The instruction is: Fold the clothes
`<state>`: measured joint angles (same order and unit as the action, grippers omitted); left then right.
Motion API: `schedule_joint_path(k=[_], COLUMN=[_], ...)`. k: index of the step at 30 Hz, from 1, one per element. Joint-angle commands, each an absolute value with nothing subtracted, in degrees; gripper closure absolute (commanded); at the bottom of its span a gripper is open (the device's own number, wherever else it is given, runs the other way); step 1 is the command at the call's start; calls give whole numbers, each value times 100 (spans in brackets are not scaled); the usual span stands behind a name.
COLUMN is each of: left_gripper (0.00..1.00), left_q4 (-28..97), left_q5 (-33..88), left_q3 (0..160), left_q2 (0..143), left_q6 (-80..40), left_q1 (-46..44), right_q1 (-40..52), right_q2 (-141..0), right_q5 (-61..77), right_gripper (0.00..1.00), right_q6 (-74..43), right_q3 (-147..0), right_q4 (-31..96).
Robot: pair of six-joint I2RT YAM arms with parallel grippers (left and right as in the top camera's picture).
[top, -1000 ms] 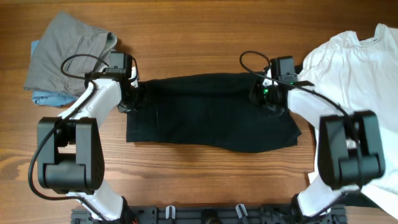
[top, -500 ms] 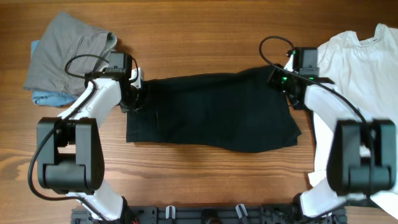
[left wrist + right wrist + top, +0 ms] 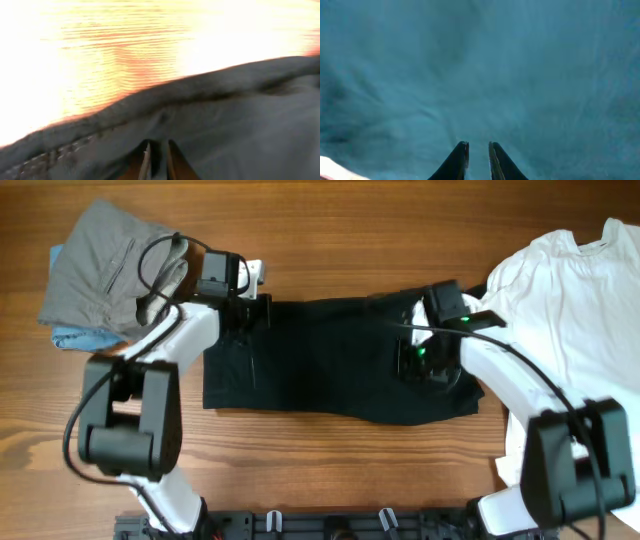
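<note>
A plain black garment [image 3: 330, 365] lies spread flat across the middle of the wooden table. My left gripper [image 3: 258, 312] is at its top left corner, fingers nearly together just over the fabric near the hemmed edge [image 3: 157, 150]. My right gripper [image 3: 415, 360] is low over the garment's right part, and its top right corner looks drawn inward. In the right wrist view the narrow fingers [image 3: 478, 150] are over dark fabric that fills the frame. The left wrist view is blurred and the table is overexposed.
A white T-shirt [image 3: 570, 290] lies crumpled at the right edge, partly under my right arm. A folded grey piece [image 3: 105, 260] sits on a blue piece [image 3: 75, 337] at the back left. Bare wood [image 3: 330, 470] runs along the front.
My left gripper moved right and back along the garment's top edge. My right gripper swung out to the top right corner, then came inward and forward over the garment, and that corner shifted inward.
</note>
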<state>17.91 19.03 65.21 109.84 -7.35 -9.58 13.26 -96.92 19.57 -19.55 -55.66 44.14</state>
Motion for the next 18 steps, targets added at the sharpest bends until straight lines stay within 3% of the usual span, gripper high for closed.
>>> schedule_joint_path(k=[1,5,9,16,18], left_gripper=[83,78,73,35,33], left_q4=[1527,1658,2587,4906,5540], left_q5=[1358,1422,1647,1529,1411], left_q3=[6576,6936,7708,8549,8549], left_q2=[11153,10989,10641,9767,9579], left_q6=[-812,-816,-812,-749,-760], left_q1=[-810,-532,-259,3,104], right_q1=[1310,1313,1310,1313,1313], right_q2=[-10110,-10390,-10361,-9596,-9292], right_q5=[1734,1708,1321,1184,1203], right_gripper=[81,81,82,79,74], right_q6=[-2318,-2425,-2303,-1796,-1798], right_q3=[-5402,-5290,-5356,-5961,-6012], right_q4=[4740,4650,4550,4755,4650])
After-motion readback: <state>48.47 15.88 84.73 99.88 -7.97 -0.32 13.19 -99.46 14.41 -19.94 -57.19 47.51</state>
